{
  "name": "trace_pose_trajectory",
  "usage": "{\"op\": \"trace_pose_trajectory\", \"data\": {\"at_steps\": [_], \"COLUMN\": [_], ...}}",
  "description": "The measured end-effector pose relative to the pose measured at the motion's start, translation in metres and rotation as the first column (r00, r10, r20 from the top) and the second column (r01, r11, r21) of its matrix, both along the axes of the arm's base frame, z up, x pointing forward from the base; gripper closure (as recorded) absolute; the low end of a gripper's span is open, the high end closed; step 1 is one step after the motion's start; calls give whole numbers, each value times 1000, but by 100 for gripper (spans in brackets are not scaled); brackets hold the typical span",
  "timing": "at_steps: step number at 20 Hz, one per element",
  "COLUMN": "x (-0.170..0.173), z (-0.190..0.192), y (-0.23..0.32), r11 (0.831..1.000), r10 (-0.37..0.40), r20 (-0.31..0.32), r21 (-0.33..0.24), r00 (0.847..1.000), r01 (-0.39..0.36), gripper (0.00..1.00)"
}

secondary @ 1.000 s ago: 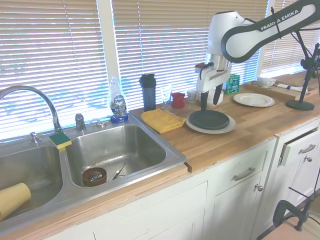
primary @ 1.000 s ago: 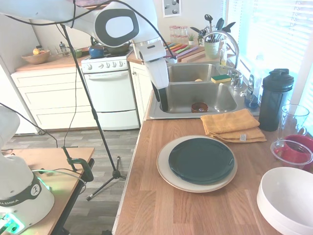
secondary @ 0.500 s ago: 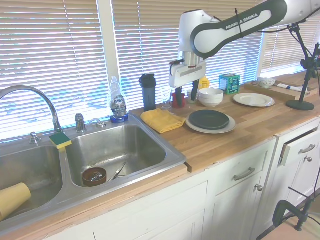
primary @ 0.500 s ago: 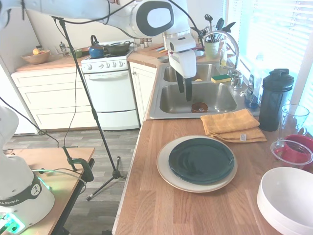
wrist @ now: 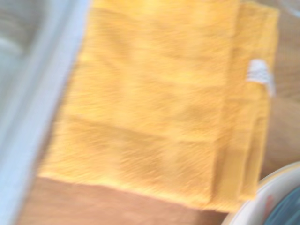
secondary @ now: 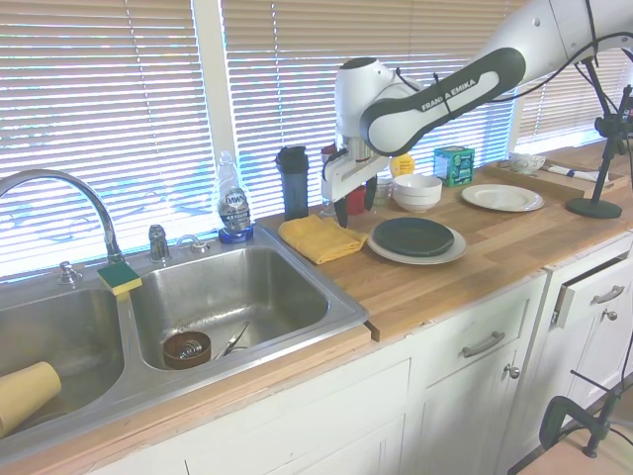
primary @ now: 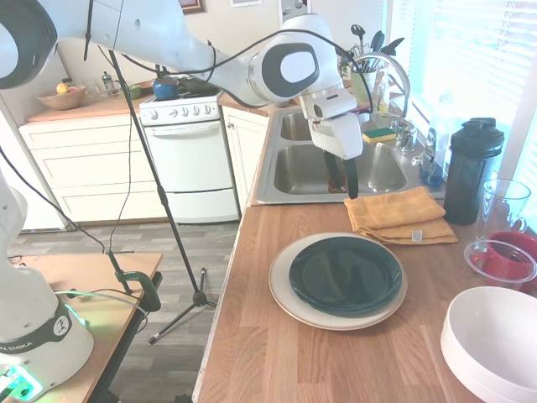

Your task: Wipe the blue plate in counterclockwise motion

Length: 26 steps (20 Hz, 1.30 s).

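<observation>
Wooden counter [primary: 277, 353], empty hand [primary: 341, 180] fully open above yellow cloth [primary: 398, 213], blue plate [primary: 345, 274] beside it

The claw [secondary: 355, 204], fingers apart, hung above the folded yellow towel [secondary: 318, 237] on the counter [secondary: 465, 267], beside the blue plate [secondary: 414, 236].

Sunlit blinds [secondary: 119, 109], white cabinets [primary: 92, 168], wood counter [primary: 277, 353]

The yellow cloth [wrist: 159, 103] is rendered soft and blurred in the wrist view, its white tag [wrist: 259, 75] unreadable. Only a corner sliver of the blue plate [wrist: 287, 212] is caught there, cut by the edge. The big white bowl [primary: 495, 342] is cropped at the first exterior view's corner.
</observation>
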State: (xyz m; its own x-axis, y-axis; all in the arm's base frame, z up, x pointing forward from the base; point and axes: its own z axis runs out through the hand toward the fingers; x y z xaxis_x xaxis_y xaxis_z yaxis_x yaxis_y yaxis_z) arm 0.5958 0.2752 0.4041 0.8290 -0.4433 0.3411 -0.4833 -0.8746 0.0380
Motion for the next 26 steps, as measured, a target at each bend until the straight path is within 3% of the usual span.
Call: {"op": "trace_pose_trajectory", "data": {"at_steps": [7,11,21,26], "x": [-15,-26,-82,-84], "z": [-27,-43,-59,-70], "y": [14,13,32,39], "r11": [985,966,929,928], "r10": [129,200,314,312], "r20": [103,115,150,141], "r21": [-133,-191,-250,-256], "r00": [986,973,937,939], "r01": [-115,-176,-272,-270], "gripper": [0,0,0,0]}}
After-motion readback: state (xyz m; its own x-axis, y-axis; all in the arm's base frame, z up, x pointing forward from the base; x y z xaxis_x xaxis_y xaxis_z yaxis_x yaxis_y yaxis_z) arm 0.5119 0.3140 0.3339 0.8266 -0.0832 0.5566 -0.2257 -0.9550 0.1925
